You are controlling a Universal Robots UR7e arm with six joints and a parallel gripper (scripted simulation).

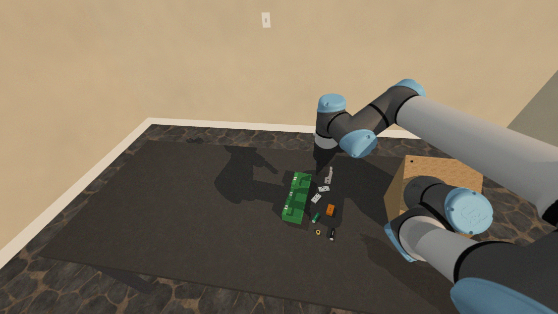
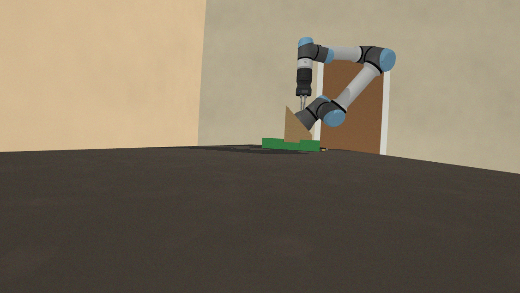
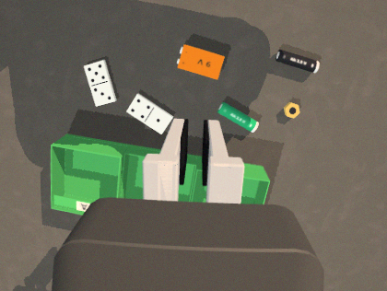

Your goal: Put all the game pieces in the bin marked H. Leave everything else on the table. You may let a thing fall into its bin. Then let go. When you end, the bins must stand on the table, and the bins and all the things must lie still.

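Two white dominoes lie flat on the dark table just right of the green three-compartment bin: one domino farther back, the other domino beside the bin's middle. The bin's small labels are too small to read. My gripper hangs well above the table near the bin's far end, pointing straight down. Its fingers stand nearly together with a narrow gap and nothing between them.
An orange block, a green battery, a black battery and a small brass nut lie right of the bin. A wooden box stands by the arm's base.
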